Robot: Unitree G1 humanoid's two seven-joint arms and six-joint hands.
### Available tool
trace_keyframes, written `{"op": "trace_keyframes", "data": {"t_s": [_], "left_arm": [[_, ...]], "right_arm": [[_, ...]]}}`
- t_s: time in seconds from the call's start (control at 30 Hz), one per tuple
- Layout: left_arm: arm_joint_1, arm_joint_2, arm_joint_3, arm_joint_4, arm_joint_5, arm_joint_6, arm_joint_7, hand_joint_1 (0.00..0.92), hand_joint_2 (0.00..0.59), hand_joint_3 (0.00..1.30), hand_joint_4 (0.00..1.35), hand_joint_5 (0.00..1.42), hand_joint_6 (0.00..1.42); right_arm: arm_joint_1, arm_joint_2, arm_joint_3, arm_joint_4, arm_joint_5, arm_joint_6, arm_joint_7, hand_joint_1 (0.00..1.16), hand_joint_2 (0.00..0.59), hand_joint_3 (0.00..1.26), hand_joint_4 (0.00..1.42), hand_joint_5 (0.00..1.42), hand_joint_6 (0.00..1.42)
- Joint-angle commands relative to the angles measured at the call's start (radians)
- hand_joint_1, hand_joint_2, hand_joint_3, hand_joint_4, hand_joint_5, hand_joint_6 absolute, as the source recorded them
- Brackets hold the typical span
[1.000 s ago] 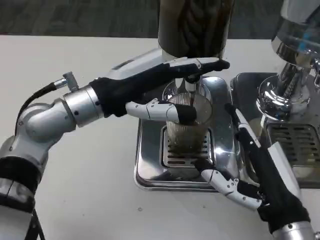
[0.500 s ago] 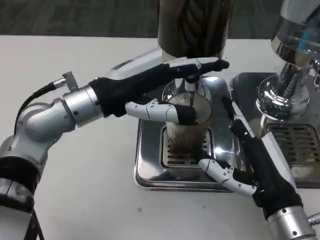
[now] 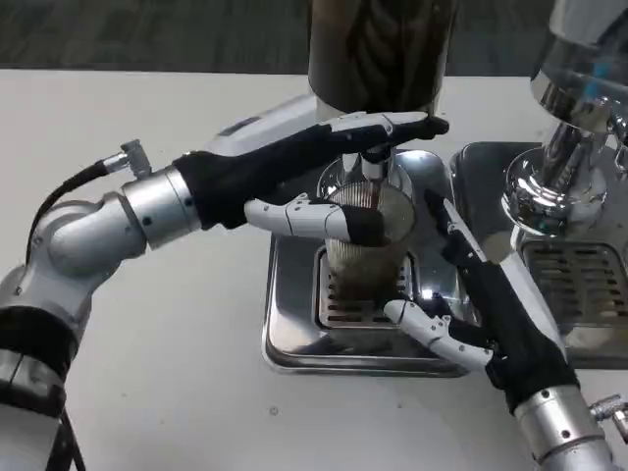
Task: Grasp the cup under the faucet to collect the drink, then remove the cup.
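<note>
A clear ribbed cup (image 3: 369, 253) stands on the grate of the steel drip tray (image 3: 292, 329), right under the faucet (image 3: 374, 169) of the dark drink dispenser (image 3: 383, 49). A thin dark stream runs into it. My left hand (image 3: 294, 162) reaches in from the left, its fingers lying over the faucet's top and its thumb across the cup's front near the rim. My right hand (image 3: 491, 304) is just right of the cup with fingers spread, its thumb low by the cup's base, holding nothing.
A second chrome dispenser (image 3: 574, 108) with its own drip tray (image 3: 589, 285) stands at the right, close behind my right forearm. Bare white table (image 3: 147, 373) lies to the left and front.
My right hand has moved forward and left, closing in on the cup's right side. The left hand has stayed on the faucet and cup.
</note>
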Motion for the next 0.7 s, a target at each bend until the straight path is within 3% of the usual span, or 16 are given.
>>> {"op": "trace_keyframes", "data": {"t_s": [0.03, 0.7], "left_arm": [[0.029, 0.019, -0.012, 0.024, 0.039, 0.045, -0.021, 0.0, 0.057, 0.13, 0.04, 0.06, 0.02], [0.034, 0.013, 0.04, 0.025, -0.046, 0.08, -0.087, 0.0, 0.057, 0.13, 0.03, 0.07, 0.03]], "right_arm": [[-0.033, 0.008, -0.01, 0.035, 0.017, -0.02, 0.001, 0.56, 0.233, 0.01, 0.0, 0.0, 0.05], [-0.104, 0.022, -0.01, 0.128, 0.047, -0.045, 0.022, 0.56, 0.235, 0.03, 0.0, 0.0, 0.05]]}}
